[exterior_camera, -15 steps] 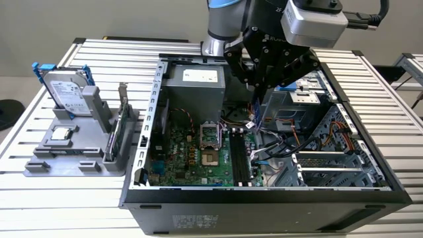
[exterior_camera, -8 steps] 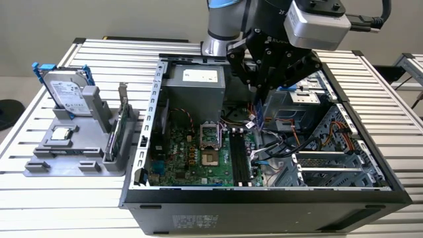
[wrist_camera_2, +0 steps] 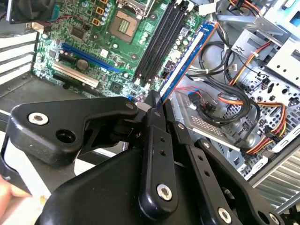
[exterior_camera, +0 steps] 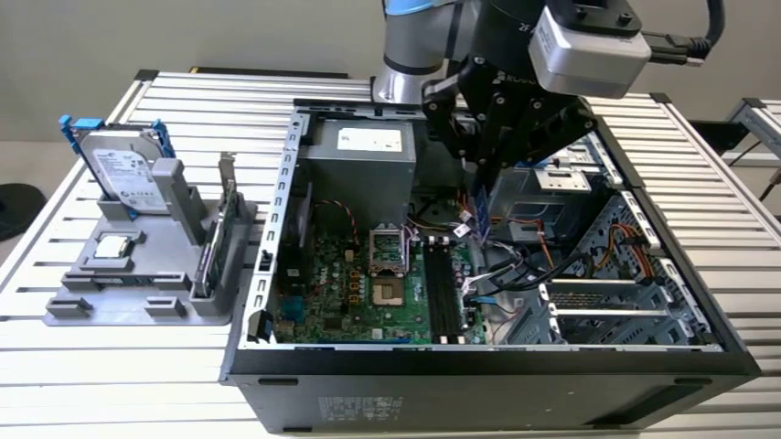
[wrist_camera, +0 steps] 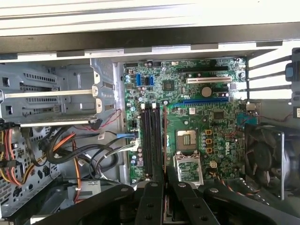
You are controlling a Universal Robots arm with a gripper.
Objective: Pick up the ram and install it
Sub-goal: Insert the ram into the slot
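While the exterior view takes in the whole bench, with the open computer case [exterior_camera: 488,361] on the slatted table [exterior_camera: 708,183] and, to the exterior view's left, a grey holder [exterior_camera: 123,311] with a hard drive [exterior_camera: 123,174] standing in it, it gives the ram [exterior_camera: 484,215] as little more than a thin bluish sliver. The stick is held level in the gripper [exterior_camera: 486,187], above the motherboard [exterior_camera: 342,293] and back from the memory slots [exterior_camera: 442,293]. The second wrist view turns the stick's broad face to the camera: the ram [wrist_camera_2: 185,58] runs long and narrow away from the gripper [wrist_camera_2: 156,99], whose black fingers [wrist_camera_2: 157,140] are pinched together on its middle part. There it is seen against the board, between the black memory slots [wrist_camera_2: 161,42] and a tangle of cables [wrist_camera_2: 225,103]. The first wrist view has the ram [wrist_camera: 165,140] edge-on, a thin brownish line running out from the gripper [wrist_camera: 164,182], with the memory slots [wrist_camera: 151,140] on one side of it and the processor socket [wrist_camera: 187,140] on the other; a fan [wrist_camera: 265,154] sits beyond the socket. How near the stick comes to the board cannot be told from any view. Its gripped part is hidden between the fingers, its chips are too small to make out, and the arm's upper part is cut off at the exterior view's top edge.
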